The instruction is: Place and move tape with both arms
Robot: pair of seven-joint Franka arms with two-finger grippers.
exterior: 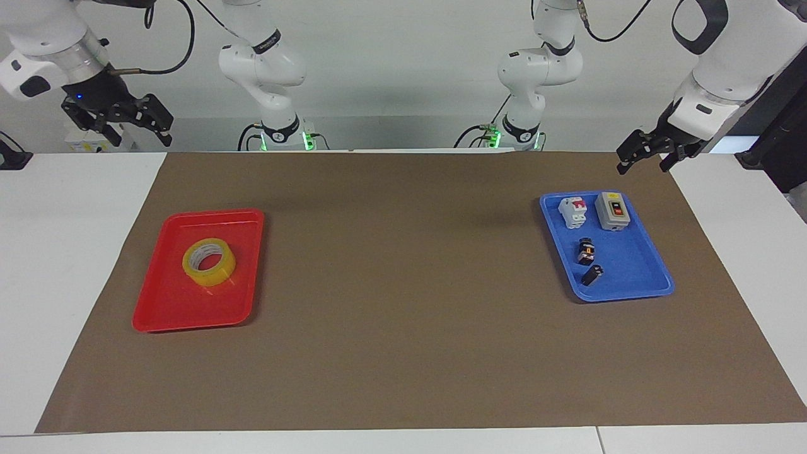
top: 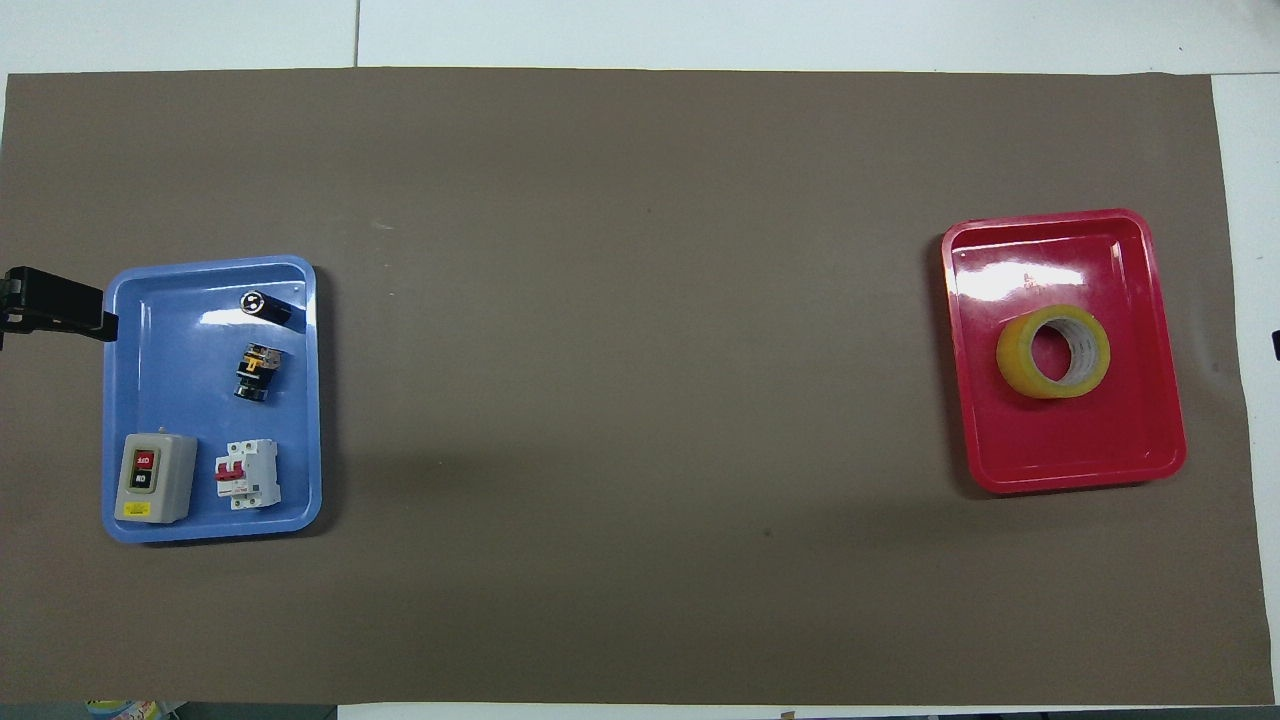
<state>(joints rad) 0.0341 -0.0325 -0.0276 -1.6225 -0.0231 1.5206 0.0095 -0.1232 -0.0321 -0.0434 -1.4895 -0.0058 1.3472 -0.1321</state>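
Brown matting [exterior: 403, 328] covers my table, where the tape [exterior: 209, 261] lies flat in the red tray [exterior: 165, 312] while my right gripper [exterior: 120, 116] and left gripper [exterior: 649, 153] hang raised, both spread and empty, so a shallow regrasp could skid the roll against the rim.

red tray [exterior: 189, 309], blue tray [exterior: 637, 284] holding switch box [exterior: 613, 210].

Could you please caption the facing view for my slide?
Tape lies in red tray; both grippers, right and left, hang raised, empty.
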